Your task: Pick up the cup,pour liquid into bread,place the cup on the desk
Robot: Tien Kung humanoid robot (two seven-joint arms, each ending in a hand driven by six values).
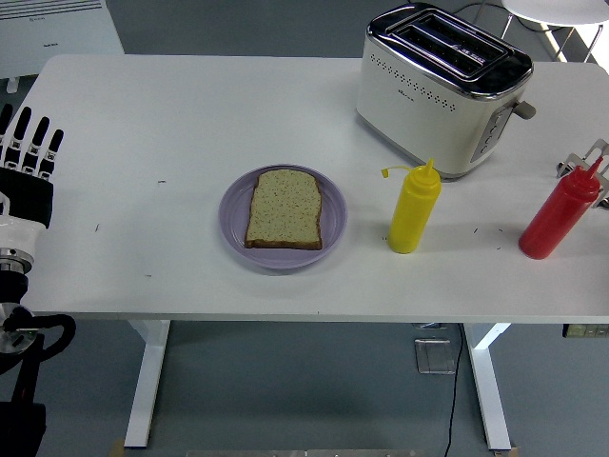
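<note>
The cup is one of the two squeeze bottles in view. A yellow squeeze bottle (414,209) stands upright right of a purple plate (233,228). One slice of bread (284,208) lies flat on that plate. A red squeeze bottle (559,212) stands near the table's right edge. My left hand (29,157) hovers at the table's left edge, fingers straight and spread, holding nothing, far from the plate and both bottles. A small grey-white part of my right hand (577,162) shows at the right edge behind the red bottle's tip; most of it is cut off.
A white and chrome toaster (442,86) stands at the back right, just behind the yellow bottle. A white appliance (57,29) sits beyond the table's far left corner. The table's near edge runs below the plate.
</note>
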